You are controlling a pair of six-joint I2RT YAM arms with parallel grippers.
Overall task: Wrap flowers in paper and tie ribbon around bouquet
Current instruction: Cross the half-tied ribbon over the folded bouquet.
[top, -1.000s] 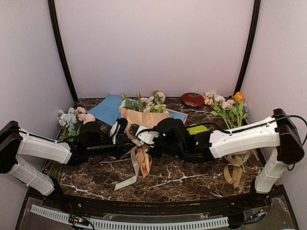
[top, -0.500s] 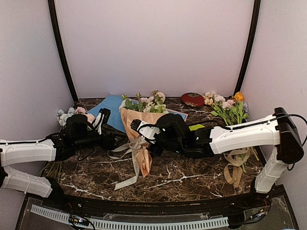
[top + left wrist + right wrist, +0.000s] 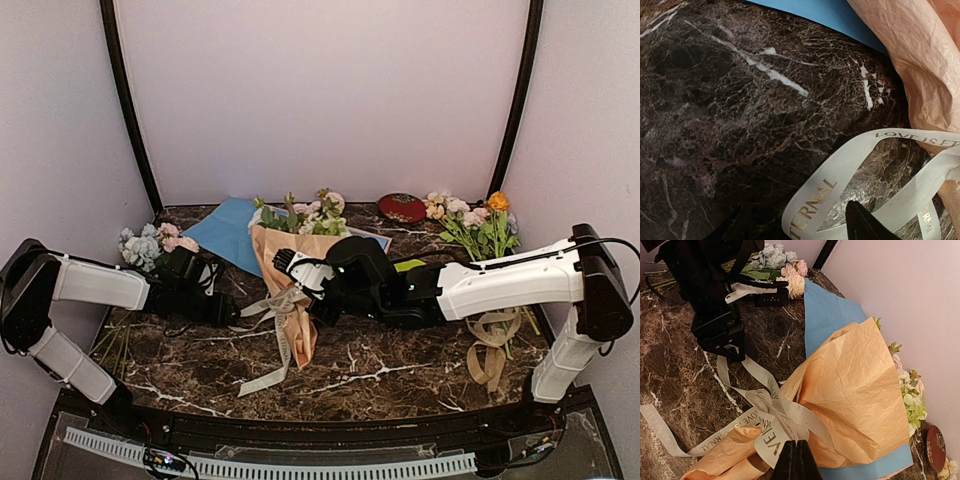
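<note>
The bouquet [image 3: 290,262] lies mid-table, a cone of tan paper [image 3: 860,390] with the flowers [image 3: 305,215] showing at its far end. The cream lettered ribbon [image 3: 765,405] is knotted round the narrow part, one tail trailing toward the near edge [image 3: 262,372]. My right gripper [image 3: 796,452] is shut at the knot, pinching a band of ribbon. My left gripper [image 3: 797,231] is open low over the table left of the bouquet. A ribbon loop [image 3: 840,172] lies slack between its fingertips [image 3: 862,225], not gripped.
A light blue sheet [image 3: 222,232] lies under the bouquet's far left. A bunch with blue blooms [image 3: 148,245] sits at the left, a bunch with an orange bloom [image 3: 482,225] at the back right beside a red dish [image 3: 402,207]. Another tan ribbon [image 3: 490,355] lies right.
My left gripper opened and let go of the ribbon, then drew back to the left. The ribbon loop has dropped slack beside the bouquet. My right gripper has barely moved.
</note>
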